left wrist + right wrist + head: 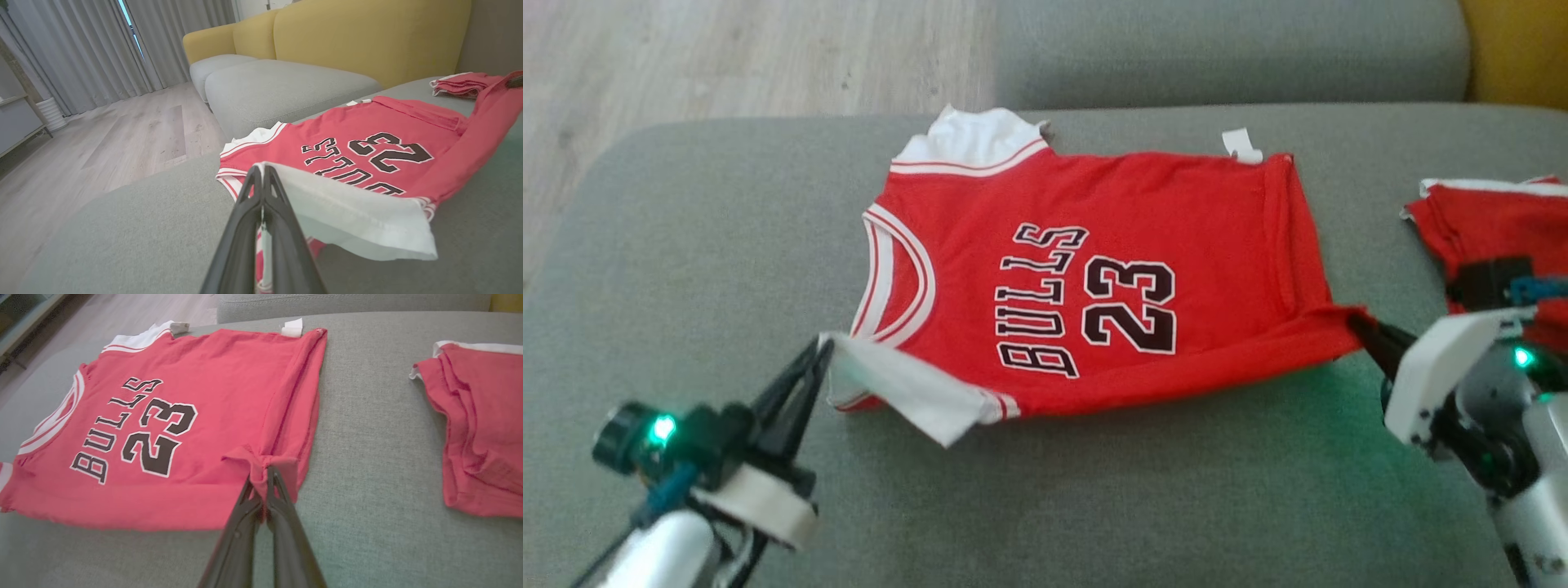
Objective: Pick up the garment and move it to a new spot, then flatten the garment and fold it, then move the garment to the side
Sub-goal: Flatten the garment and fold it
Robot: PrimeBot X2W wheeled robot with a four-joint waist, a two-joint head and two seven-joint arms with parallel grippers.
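A grey sofa (pixel 686 245) carries a red jersey (pixel 1176 212) spread print-up across its middle, neck toward the robot's left and hem toward its right. Another red garment (pixel 1486 220) lies well apart at the right edge. The left gripper (pixel 823 351) is clenched on the jersey's near shoulder corner, whose white inner side shows, and the right gripper (pixel 1360 322) is clenched on the near hem corner, with the near edge stretched between them.

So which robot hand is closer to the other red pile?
The right. The right gripper pinches the jersey at its hem corner, beside the red pile; the left gripper pinches the shoulder end, at the jersey's left.
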